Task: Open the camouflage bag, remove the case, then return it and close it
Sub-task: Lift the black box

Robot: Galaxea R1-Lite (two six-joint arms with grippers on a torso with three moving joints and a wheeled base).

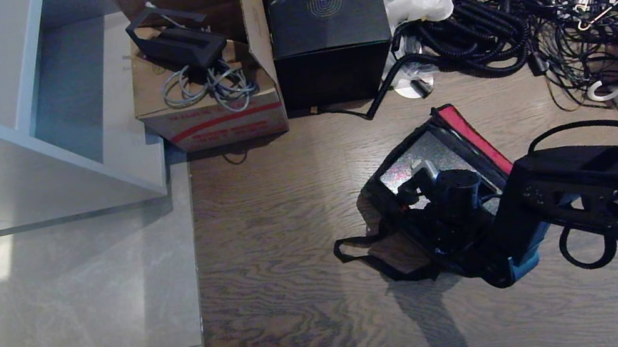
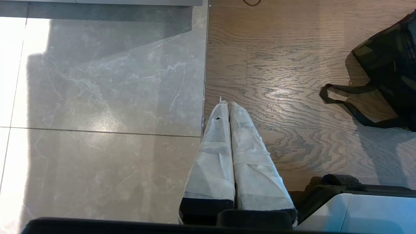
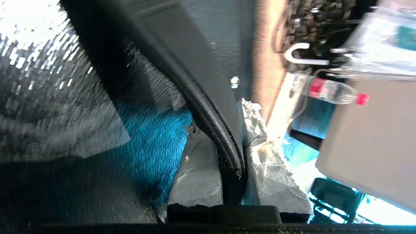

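Camouflage bag sits open on wood floor at 4 o'clock of head view: red rim, silver foil lining, black strap. Right gripper clenched on bag's black edge. Left gripper closed, empty, parked.

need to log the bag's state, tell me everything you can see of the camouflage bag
The camouflage bag sits on the wood floor, a soft boxy bag with black sides. Its lid stands open, showing silver foil lining and a red inner rim. A black strap loops out flat on the floor. The right gripper is shut on the bag's black edge, something blue showing inside.
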